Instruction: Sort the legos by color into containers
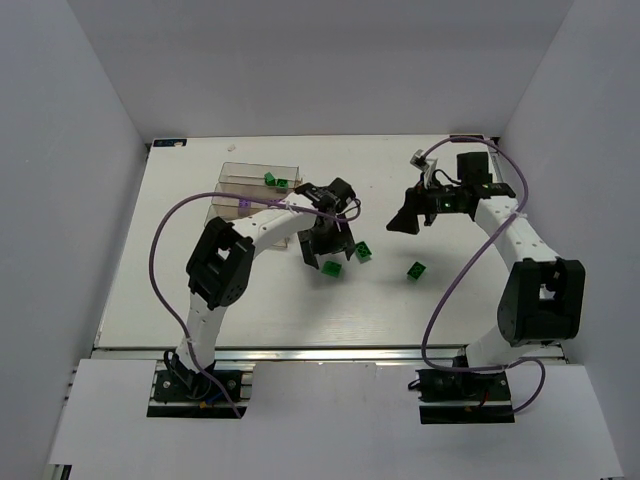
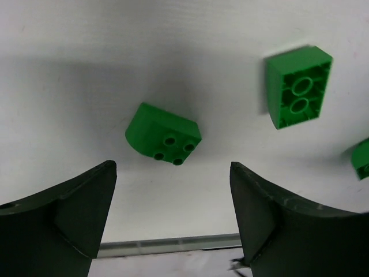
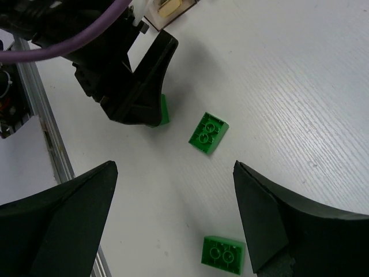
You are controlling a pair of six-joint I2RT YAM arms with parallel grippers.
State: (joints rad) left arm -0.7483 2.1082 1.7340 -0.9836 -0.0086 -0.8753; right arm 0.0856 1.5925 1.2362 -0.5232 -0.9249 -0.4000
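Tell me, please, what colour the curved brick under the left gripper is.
The brick is green, clearest in the left wrist view.

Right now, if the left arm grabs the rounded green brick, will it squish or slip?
The brick looks like hard moulded plastic, so it probably won't squish. Its one curved, shiny side could slip in the jaws; the flat sides seem safer. It's likely light: its neighbour shows a hollow underside.

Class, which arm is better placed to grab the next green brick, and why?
Left. The left end effector hangs open over a green brick, with the containers on its side; the right end effector is farther from them.
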